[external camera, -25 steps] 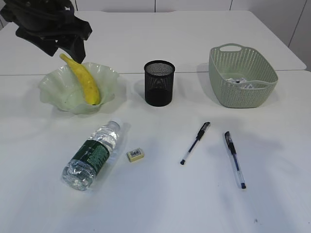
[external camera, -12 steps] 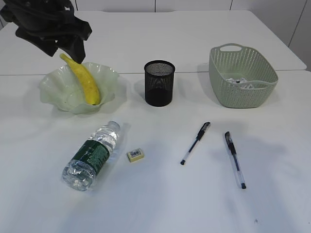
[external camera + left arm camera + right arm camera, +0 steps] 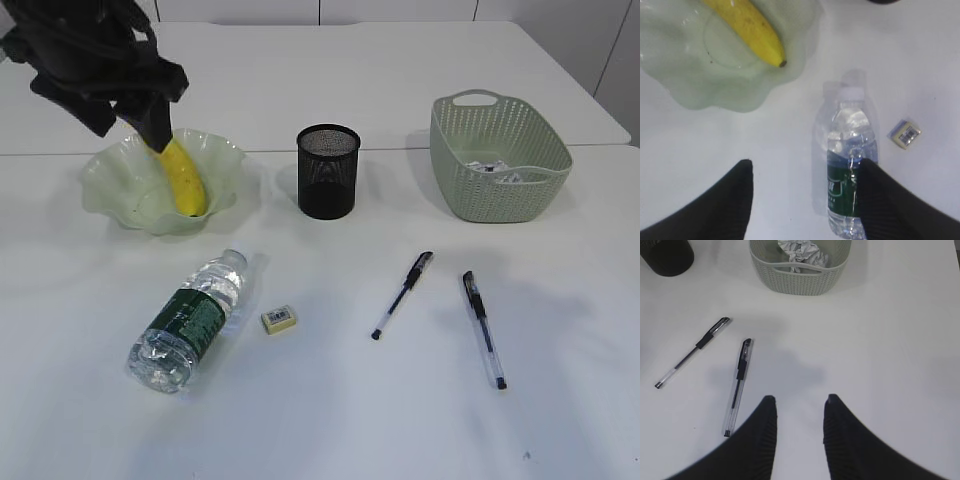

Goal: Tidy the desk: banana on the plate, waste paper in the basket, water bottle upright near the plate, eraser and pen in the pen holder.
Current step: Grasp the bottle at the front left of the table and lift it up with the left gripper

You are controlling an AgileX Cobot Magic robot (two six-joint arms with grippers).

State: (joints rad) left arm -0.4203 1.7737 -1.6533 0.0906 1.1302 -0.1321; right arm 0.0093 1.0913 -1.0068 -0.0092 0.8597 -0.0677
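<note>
Your left gripper [image 3: 802,200] hung over the plate's [image 3: 110,185] back edge, fingers [image 3: 722,205] spread wide and holding the banana's end. The banana [image 3: 183,178] was being lowered into the plate, tip toward the front rim. Below it you had the bottle [image 3: 188,320] flat on its side on the table [image 3: 330,420], cap pointing up toward the plate, and the eraser [image 3: 278,319] just right of it, not touching. The holder [image 3: 327,171] stood in the middle, contents not visible. Two pens [image 3: 402,294] [image 3: 483,327] lay apart right of centre. The basket [image 3: 497,155] sat far right with crumpled paper [image 3: 802,251] inside. Your right gripper [image 3: 799,432] was open and empty above bare table, near the second pen
</note>
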